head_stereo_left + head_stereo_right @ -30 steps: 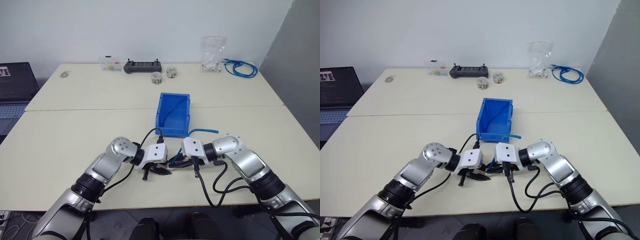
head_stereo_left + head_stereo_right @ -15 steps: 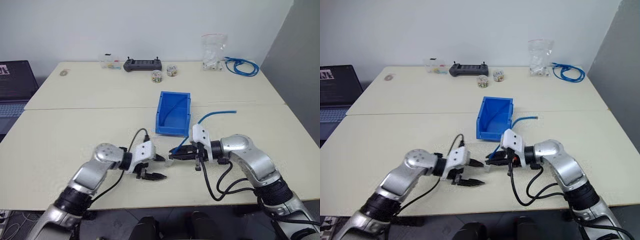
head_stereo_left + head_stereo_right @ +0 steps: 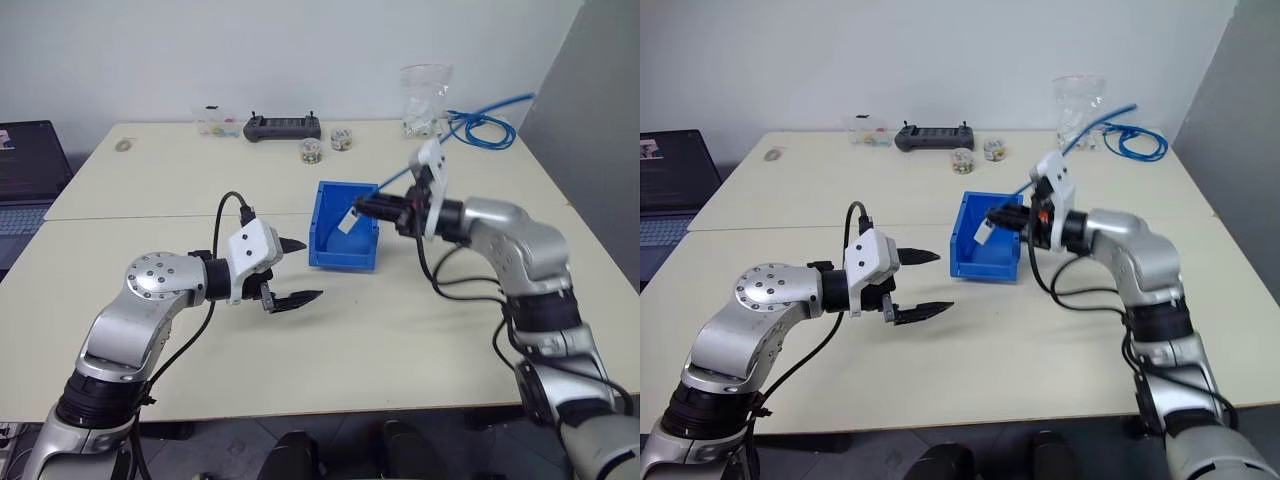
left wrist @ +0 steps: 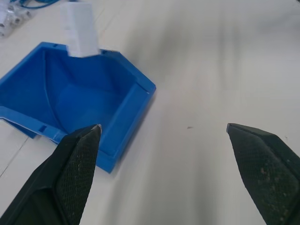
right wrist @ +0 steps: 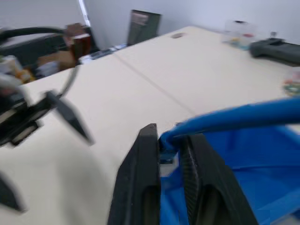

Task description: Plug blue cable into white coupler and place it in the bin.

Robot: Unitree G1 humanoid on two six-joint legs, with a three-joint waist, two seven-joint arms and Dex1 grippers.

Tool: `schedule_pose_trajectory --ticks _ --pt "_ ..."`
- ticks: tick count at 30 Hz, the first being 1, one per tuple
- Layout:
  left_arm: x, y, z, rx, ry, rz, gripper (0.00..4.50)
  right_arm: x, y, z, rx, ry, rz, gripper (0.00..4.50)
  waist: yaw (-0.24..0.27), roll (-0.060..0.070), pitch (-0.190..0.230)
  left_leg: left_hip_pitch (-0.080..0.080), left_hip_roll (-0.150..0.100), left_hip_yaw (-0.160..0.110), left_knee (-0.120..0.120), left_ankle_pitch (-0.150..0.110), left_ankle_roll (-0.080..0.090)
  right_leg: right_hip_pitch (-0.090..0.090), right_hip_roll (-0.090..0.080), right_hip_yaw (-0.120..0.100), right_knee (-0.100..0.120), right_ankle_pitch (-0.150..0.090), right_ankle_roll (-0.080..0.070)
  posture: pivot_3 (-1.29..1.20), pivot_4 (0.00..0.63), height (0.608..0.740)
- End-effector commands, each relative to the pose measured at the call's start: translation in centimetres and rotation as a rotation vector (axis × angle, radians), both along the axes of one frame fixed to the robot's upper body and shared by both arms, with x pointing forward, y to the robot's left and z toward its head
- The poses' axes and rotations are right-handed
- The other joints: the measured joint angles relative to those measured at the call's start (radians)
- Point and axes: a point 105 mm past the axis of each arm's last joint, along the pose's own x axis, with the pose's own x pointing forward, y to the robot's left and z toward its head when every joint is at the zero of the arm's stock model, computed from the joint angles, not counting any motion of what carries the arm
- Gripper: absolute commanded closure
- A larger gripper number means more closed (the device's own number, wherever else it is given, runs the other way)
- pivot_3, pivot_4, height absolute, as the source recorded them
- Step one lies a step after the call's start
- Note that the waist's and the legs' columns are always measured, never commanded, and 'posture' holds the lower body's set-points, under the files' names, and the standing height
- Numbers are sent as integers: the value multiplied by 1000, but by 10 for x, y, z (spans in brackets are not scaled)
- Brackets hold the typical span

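I saw my right gripper (image 3: 362,209) pinching the blue cable (image 3: 455,116), white coupler (image 3: 346,222) dangling over the bin (image 3: 343,252), my left gripper (image 3: 296,270) at its eight o'clock, fingers wide apart.

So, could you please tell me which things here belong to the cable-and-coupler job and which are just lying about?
Job:
- blue cable, in the right claw
- white coupler, hanging over the bin
- bin
- left claw, open

Lying about:
- controller
- clear bag
- coiled blue cable
- laptop
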Motion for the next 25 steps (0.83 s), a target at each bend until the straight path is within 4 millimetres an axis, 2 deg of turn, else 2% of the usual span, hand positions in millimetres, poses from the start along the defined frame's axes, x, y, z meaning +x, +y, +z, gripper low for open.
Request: schedule_pose_trajectory --ticks 1,2,3,4,5,6,9,12,14,18,20,25 --pt "4 -1 9 13 -51 -2 0 19 -10 -12 -144 35 -18 2572 2 0 0 0 0 0 0 0 0 0 0 0 0 0 0 0 150 740" --pt "5 0 10 7 -51 1 0 20 -17 -13 -194 37 -1 2222 3 0 0 -1 0 1 0 0 0 -2 0 1 0 0 0 0 150 740" --pt "5 1 11 1 -50 5 0 19 -23 -12 -233 36 20 2126 6 0 0 -3 -1 1 0 0 0 -3 -1 1 -1 0 0 0 150 740" --pt "6 1 12 -2 -52 9 0 17 -30 -12 -261 40 39 1733 9 0 0 -6 -1 1 1 0 0 -5 -1 0 -1 0 0 0 150 740" --pt "6 2 12 -3 -53 11 0 16 -33 -12 -276 43 51 1573 11 0 1 -13 -2 0 4 0 0 -12 -2 0 0 0 0 0 150 740" --pt "8 4 12 -7 -54 23 0 12 -42 -13 -316 41 71 1438 12 0 1 -21 -3 0 6 1 -1 -18 -2 0 1 1 1 0 150 740" --pt "13 12 13 -35 -42 72 0 1 -76 -23 -481 13 114 624 12 0 1 -32 -4 2 8 3 -5 -27 -4 1 1 1 2 0 150 740" --pt "20 20 14 -42 -56 124 0 -12 -100 -26 -570 -20 145 65 10 0 1 -33 -3 3 7 3 -5 -29 -4 1 0 1 2 0 150 740" --pt "24 24 14 -42 -65 153 0 -19 -108 -23 -592 -51 160 19 10 0 1 -33 -3 3 6 3 -5 -29 -4 1 0 1 2 0 150 740" --pt "30 30 21 -85 -86 205 0 -46 -103 -1 -460 -145 230 19 2 0 1 -31 -2 4 7 2 -3 -29 -3 2 3 1 2 0 150 740" --pt "34 33 28 -129 -87 234 0 -50 -102 13 -357 -219 162 19 3 0 1 -30 -1 4 7 2 -2 -29 -3 1 4 2 1 0 150 740" --pt "32 35 29 -149 -61 227 0 -64 -99 14 -272 -246 97 19 12 0 1 -30 -2 1 9 2 -3 -28 -3 0 10 2 1 0 150 740"
